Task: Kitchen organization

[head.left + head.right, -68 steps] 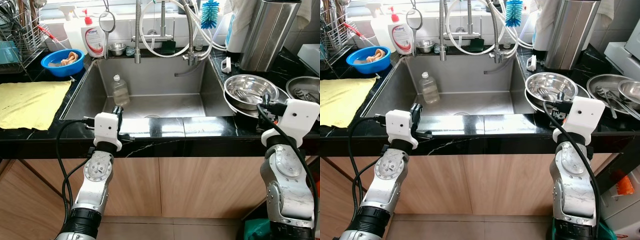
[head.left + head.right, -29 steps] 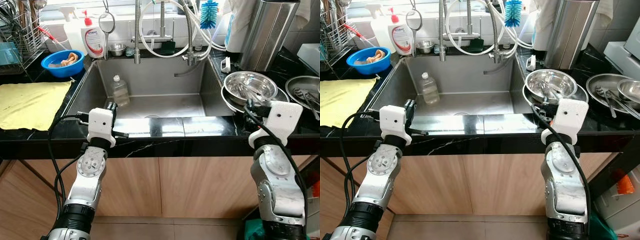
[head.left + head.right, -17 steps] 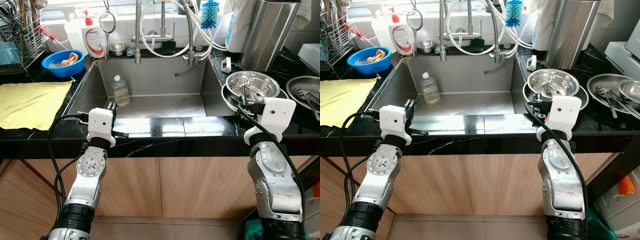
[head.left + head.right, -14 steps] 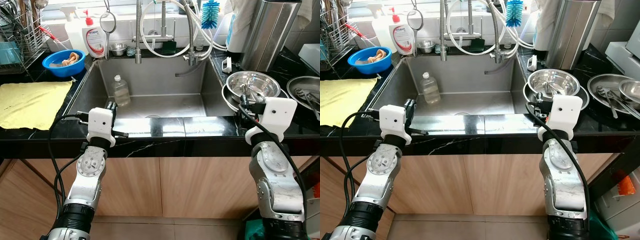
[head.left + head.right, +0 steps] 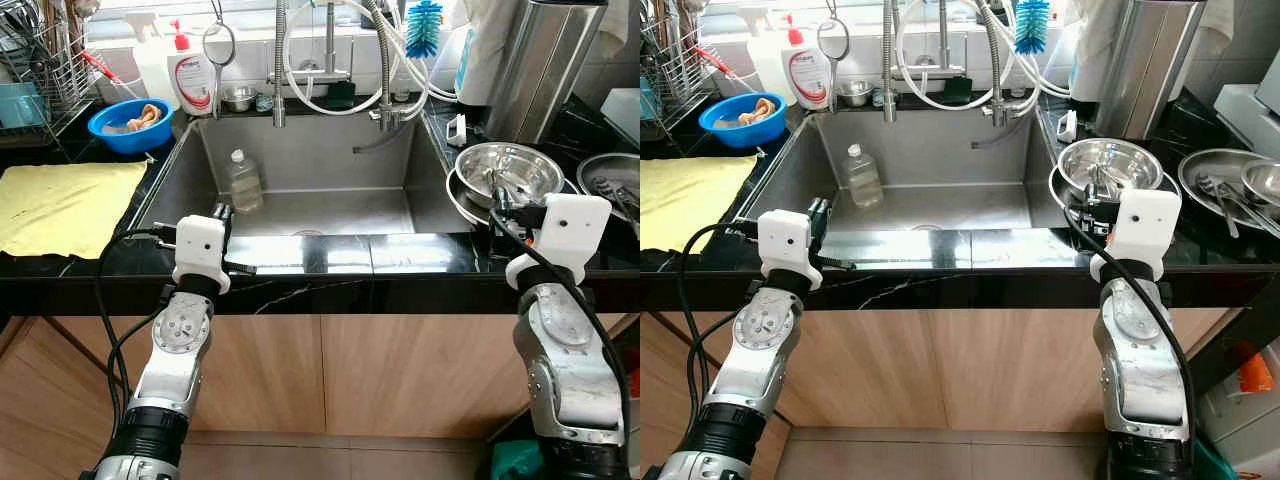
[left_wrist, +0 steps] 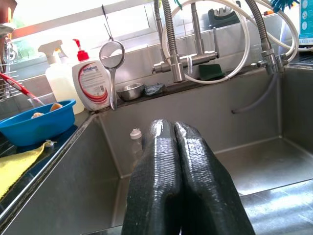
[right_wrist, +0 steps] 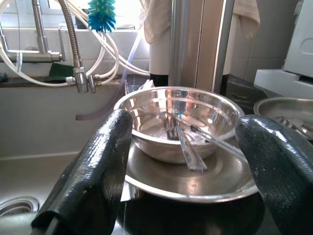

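Bottle (image 5: 243,181) in sink (image 5: 400,160) (bowl (image 5: 508,174) right)

A brushed, matt steel is seen in the sink (image 5: 190,165), while the counter (image 5: 400,280) around it is a glossy black stone with pale veins. Right of the sink, a mirror-polished metal bowl (image 7: 181,115) is set on a shiny steel plate (image 7: 195,183), with metal cutlery (image 7: 188,152) inside. Left of the sink, a soft yellow cloth (image 5: 60,205) and a glossy blue plastic bowl (image 5: 130,125) are found. Inside the sink, a clear plastic bottle (image 5: 243,182) is seen. Matt wood grain is shown by the cabinet fronts (image 5: 400,380) beneath.
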### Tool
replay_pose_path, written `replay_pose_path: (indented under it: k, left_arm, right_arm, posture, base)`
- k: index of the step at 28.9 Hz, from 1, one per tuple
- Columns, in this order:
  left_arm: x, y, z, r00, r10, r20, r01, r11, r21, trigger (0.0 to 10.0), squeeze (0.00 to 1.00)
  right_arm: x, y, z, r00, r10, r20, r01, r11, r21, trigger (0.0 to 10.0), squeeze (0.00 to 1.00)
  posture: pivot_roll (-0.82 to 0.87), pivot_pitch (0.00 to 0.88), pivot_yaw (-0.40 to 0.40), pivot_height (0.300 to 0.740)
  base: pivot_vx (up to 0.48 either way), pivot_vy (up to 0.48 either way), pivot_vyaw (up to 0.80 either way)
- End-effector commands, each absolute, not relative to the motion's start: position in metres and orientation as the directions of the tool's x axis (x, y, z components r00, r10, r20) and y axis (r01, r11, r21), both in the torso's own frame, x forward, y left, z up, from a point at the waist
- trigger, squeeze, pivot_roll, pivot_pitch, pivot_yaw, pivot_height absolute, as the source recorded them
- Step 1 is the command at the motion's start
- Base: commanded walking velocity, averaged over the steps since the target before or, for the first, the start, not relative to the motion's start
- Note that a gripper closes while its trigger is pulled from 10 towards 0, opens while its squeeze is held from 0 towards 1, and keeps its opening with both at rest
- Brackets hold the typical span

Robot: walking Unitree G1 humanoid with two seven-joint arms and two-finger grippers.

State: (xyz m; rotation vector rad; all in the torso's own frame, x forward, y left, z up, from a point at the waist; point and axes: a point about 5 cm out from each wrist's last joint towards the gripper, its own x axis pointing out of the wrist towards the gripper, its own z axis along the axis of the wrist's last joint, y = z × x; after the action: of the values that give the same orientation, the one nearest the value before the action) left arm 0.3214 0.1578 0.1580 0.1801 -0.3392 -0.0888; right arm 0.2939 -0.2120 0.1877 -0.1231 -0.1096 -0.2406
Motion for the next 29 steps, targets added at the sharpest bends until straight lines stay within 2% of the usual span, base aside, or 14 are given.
replay_pose_path:
  k: [1, 29]
  left_arm:
    - [0.3217, 0.1621, 0.1581, 0.943, -0.108, 0.314, 0.049, 0.980, 0.192, 10.0, 0.00]
    - [0.3196, 0.1551, 0.1571, 0.941, -0.124, 0.316, 0.067, 0.981, 0.185, 10.0, 0.00]
  right_arm:
    - [0.2942, -0.2096, 0.1887, 0.968, -0.219, 0.125, 0.233, 0.966, -0.113, 10.0, 0.00]
    - [0.2944, -0.2124, 0.1852, 0.968, -0.230, 0.099, 0.242, 0.960, -0.140, 10.0, 0.00]
  posture:
    - [-0.26, 0.000, 0.066, 0.731]
    - [-0.25, 0.000, 0.064, 0.731]
  base:
    - [0.000, 0.000, 0.00]
    - [0.000, 0.000, 0.00]
